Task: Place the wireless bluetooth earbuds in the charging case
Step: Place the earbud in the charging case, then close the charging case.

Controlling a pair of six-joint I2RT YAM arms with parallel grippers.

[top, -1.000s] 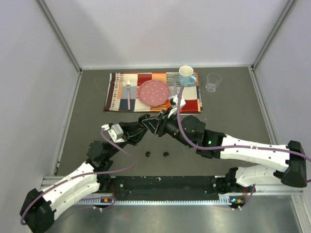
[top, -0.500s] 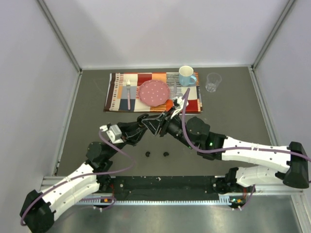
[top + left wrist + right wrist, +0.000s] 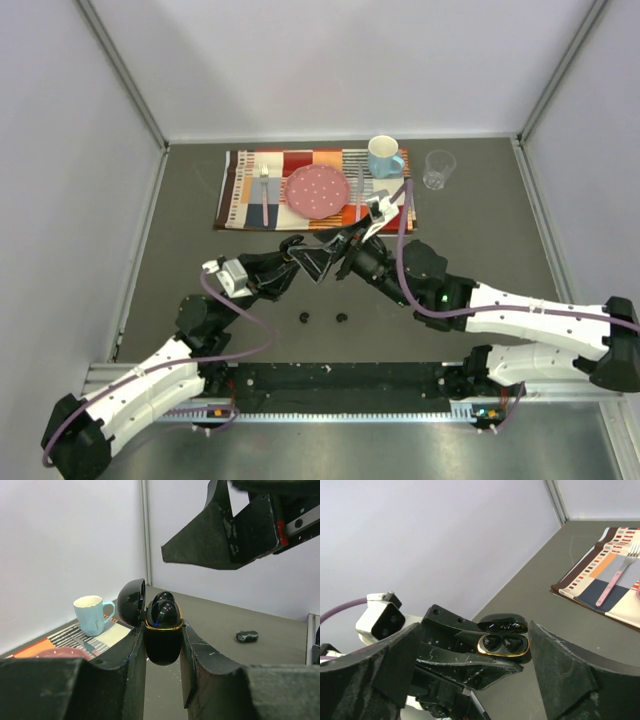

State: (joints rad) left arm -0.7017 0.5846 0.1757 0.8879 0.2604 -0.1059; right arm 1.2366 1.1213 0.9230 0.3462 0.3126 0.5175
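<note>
My left gripper [image 3: 163, 630] is shut on the black, gold-rimmed charging case [image 3: 163, 639] and holds it above the table with its lid [image 3: 131, 602] flipped open. The case's two wells [image 3: 503, 645] are empty. My right gripper [image 3: 476, 630] stands open just above and around the case, and its fingers [image 3: 220, 535] touch nothing. In the top view both grippers meet at mid-table, left gripper [image 3: 298, 255] and right gripper [image 3: 335, 255], and hide the case. Two small black earbuds [image 3: 304, 318] [image 3: 342, 318] lie on the table in front of them.
A patterned placemat [image 3: 240, 190] at the back carries a pink plate [image 3: 318, 190], a fork [image 3: 264, 195] and a blue mug [image 3: 383, 156]. A clear cup [image 3: 437, 168] stands to its right. Grey walls close in the table on three sides.
My right gripper has opened wide and risen a little. The left gripper has kept its hold and barely moved.
</note>
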